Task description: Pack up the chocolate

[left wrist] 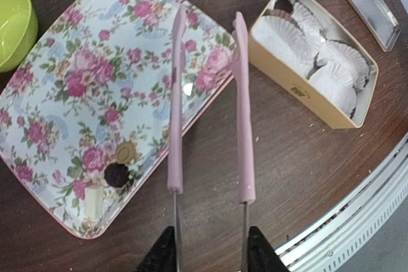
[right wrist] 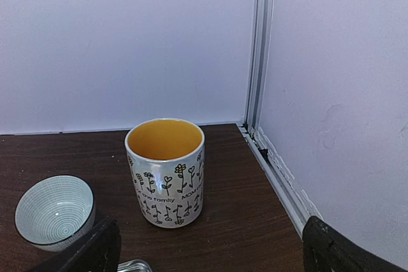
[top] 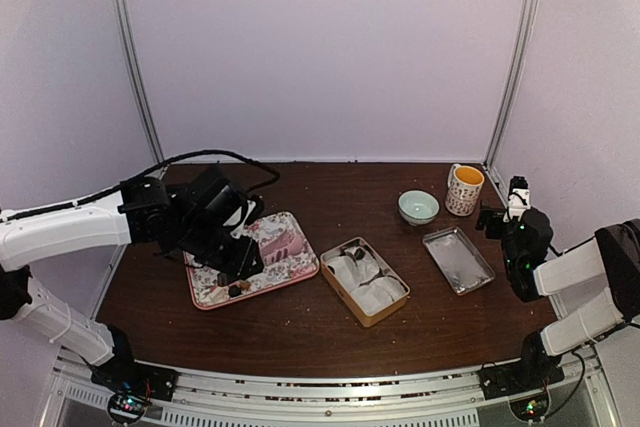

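Three chocolates lie at the near corner of the floral tray (left wrist: 64, 81): a gold-tan one (left wrist: 126, 153), a dark one (left wrist: 116, 174) and a whitish one (left wrist: 94, 200). They show as small lumps in the top view (top: 236, 289). My left gripper (left wrist: 210, 256) is shut on pink tongs (left wrist: 243, 125), whose open, empty arms reach over the tray's right edge. In the top view that gripper (top: 222, 237) hovers over the tray (top: 300, 269). A tan box (left wrist: 290, 78) of white paper cups holds a dark chocolate (left wrist: 282, 6) at its far end. My right gripper (right wrist: 210, 250) is open and empty.
A green bowl (left wrist: 13, 27) sits left of the tray. A metal lid (top: 458, 260) lies right of the box (top: 363, 280). A pale bowl (top: 418, 207) and a flower-print mug (top: 464, 190) stand at the back right, the mug (right wrist: 166, 171) close before my right gripper (top: 510, 219).
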### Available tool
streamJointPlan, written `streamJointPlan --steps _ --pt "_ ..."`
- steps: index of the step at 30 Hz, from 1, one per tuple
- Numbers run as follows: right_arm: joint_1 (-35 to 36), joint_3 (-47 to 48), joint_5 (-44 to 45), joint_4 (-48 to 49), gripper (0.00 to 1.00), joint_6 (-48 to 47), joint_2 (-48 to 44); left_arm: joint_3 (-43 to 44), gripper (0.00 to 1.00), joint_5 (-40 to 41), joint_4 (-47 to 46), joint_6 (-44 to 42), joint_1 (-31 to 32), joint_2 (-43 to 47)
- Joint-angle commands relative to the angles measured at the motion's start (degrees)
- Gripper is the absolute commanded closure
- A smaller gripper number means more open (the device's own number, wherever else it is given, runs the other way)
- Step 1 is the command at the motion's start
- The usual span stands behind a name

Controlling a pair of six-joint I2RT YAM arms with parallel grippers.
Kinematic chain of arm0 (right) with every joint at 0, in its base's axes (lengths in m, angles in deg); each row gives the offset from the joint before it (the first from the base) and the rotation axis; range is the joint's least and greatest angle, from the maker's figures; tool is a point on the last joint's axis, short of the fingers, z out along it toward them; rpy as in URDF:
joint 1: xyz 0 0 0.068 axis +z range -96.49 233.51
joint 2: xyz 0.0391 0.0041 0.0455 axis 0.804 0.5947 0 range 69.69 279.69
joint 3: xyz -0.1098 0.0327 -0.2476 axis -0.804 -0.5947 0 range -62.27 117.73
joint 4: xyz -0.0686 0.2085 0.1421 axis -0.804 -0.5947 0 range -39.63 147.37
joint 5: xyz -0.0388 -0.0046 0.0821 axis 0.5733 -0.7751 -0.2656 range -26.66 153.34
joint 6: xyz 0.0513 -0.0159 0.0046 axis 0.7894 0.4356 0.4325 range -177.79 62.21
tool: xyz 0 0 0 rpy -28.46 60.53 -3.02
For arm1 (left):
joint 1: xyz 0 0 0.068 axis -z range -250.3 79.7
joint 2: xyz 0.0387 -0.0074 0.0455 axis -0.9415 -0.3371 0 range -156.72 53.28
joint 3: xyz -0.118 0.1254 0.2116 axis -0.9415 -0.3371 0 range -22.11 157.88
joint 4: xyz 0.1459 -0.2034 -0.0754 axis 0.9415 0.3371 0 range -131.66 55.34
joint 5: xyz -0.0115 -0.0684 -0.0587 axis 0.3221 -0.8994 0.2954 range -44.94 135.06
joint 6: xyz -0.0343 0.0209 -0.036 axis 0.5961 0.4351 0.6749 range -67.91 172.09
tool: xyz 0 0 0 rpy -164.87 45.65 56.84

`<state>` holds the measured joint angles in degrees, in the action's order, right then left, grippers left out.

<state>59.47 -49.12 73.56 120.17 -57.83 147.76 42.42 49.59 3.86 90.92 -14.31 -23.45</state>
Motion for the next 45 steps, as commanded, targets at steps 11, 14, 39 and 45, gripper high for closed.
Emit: streamJointPlan --steps 11,14,39,45 --pt "-0.50 0.82 -0.31 0.13 0.00 0.12 -0.14 -6.91 0.64 1.98 17.10 5.93 -1.83 6.46" --pt "-0.48 0.86 -0.30 0.17 0.00 0.12 -0.19 -7.73 0.64 2.86 18.25 6.47 -2.38 7.60" --pt "-0.51 0.83 -0.29 0.13 0.00 0.16 -0.18 -6.18 0.65 0.33 14.69 2.03 -3.78 3.53" --pt "-0.51 0.79 -0.29 0.12 0.00 0.14 -0.19 -6.33 0.68 0.91 14.96 2.21 -3.78 4.04"
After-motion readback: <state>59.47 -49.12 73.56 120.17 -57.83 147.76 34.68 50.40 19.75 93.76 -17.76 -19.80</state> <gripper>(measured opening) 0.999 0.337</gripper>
